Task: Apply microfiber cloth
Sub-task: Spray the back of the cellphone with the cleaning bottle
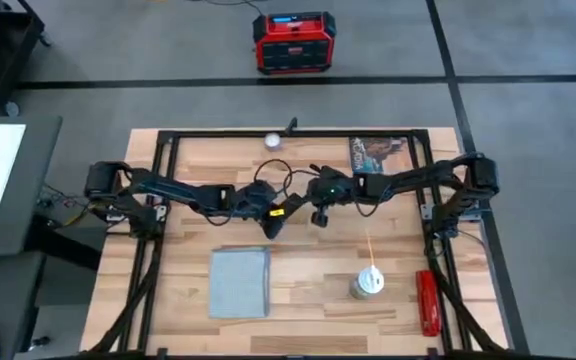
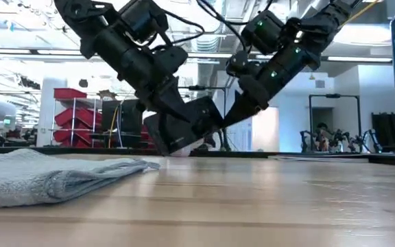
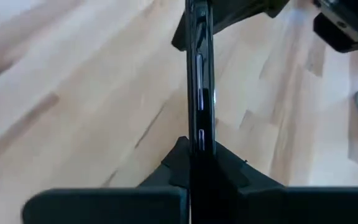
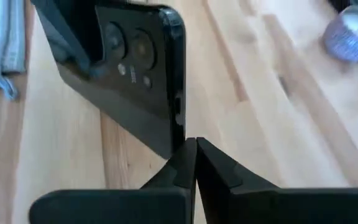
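Observation:
A black phone [image 2: 184,130] stands tilted on its edge low over the middle of the table, and my left gripper [image 1: 271,217] is shut on it. In the right wrist view its back with the camera lenses [image 4: 135,56] shows. My right gripper [image 4: 196,152] is shut, its tips right beside one corner of the phone. The pale grey-blue microfiber cloth [image 1: 240,283] lies flat near the table's front edge, left of the middle, apart from both grippers. It also shows in the low view as the cloth [image 2: 46,175]. My left gripper pinches the phone between its two fingers, one on each broad face [image 3: 201,146], at one end of the phone. The phone runs on straight past the fingers, edge-on to the wrist camera. My right gripper's shut fingertips [image 4: 188,162] stand at the phone's corner [image 4: 174,146]; I cannot tell whether they touch it.
A white canister [image 1: 368,284] stands at the front right, with a red tool [image 1: 426,301] beside it near the right edge. A printed picture card [image 1: 376,152] lies at the back right and a small white object [image 1: 272,140] at the back middle.

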Robot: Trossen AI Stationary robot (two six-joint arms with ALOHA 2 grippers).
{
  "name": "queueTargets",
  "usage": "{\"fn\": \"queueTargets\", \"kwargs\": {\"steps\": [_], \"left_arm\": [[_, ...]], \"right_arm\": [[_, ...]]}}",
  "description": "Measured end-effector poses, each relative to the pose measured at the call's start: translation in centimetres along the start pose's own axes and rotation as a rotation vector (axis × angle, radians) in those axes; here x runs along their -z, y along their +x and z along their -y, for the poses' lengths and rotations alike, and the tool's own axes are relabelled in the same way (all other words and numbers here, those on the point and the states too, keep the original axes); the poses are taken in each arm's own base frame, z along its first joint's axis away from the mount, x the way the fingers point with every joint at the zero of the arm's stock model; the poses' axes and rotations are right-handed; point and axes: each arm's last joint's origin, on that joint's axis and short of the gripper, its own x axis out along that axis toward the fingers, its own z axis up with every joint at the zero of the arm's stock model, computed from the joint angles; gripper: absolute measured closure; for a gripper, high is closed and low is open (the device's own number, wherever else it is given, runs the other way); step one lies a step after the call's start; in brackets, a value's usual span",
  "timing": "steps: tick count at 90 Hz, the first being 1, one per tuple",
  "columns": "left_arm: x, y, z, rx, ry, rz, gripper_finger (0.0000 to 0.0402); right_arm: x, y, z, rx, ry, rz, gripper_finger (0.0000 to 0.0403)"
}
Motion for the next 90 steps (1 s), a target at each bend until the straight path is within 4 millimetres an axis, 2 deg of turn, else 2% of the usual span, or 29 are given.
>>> {"fn": "queueTargets", "kwargs": {"steps": [26, 40, 47, 90], "left_arm": [[-0.6, -0.2, 0.3, 0.026, 0.016, 0.058, 0.0398], [-2.6, -1.9, 0.5, 0.013, 0.015, 0.193, 0.0398], [-2.9, -2.4, 0.4, 0.007, 0.021, 0.204, 0.0398], [-0.8, 0.3, 1.1, 0.035, -0.037, 0.127, 0.0398]], "right_arm": [[0.5, 0.2, -0.1, -0.003, 0.024, -0.043, 0.0403], [0.9, 0.3, -0.4, -0.050, 0.029, -0.076, 0.0403], [0.8, 0.2, -0.7, -0.055, 0.025, -0.071, 0.0403], [0.0, 0.2, -0.3, -0.030, 0.017, -0.005, 0.0403]]}}
